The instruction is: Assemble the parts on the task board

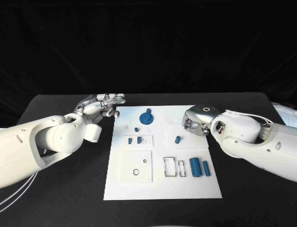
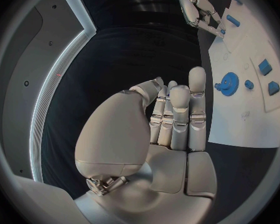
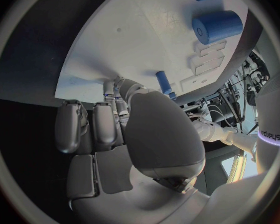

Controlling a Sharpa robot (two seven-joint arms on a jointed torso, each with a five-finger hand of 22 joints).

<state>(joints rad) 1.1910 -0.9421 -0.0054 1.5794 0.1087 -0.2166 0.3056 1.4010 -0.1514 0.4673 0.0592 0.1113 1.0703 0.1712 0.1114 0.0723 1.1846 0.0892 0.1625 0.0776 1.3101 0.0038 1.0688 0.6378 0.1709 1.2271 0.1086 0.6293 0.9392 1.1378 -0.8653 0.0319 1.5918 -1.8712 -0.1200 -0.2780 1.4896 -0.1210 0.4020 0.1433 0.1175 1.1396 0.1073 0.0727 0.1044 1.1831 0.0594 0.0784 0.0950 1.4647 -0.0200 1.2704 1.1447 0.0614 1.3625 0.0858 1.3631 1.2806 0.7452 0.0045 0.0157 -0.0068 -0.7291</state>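
Covering the black table (image 1: 66,198), the task board (image 1: 162,184) lies between an empty, loosely spread left robot hand and a right one holding a small blue part.

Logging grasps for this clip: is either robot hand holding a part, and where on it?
A small blue part is held at the right robot hand's fingertips. The left robot hand is empty.

Black table (image 1: 66,189) under a black backdrop (image 1: 148,42); white crumpled cloth (image 1: 295,116) at its right edge
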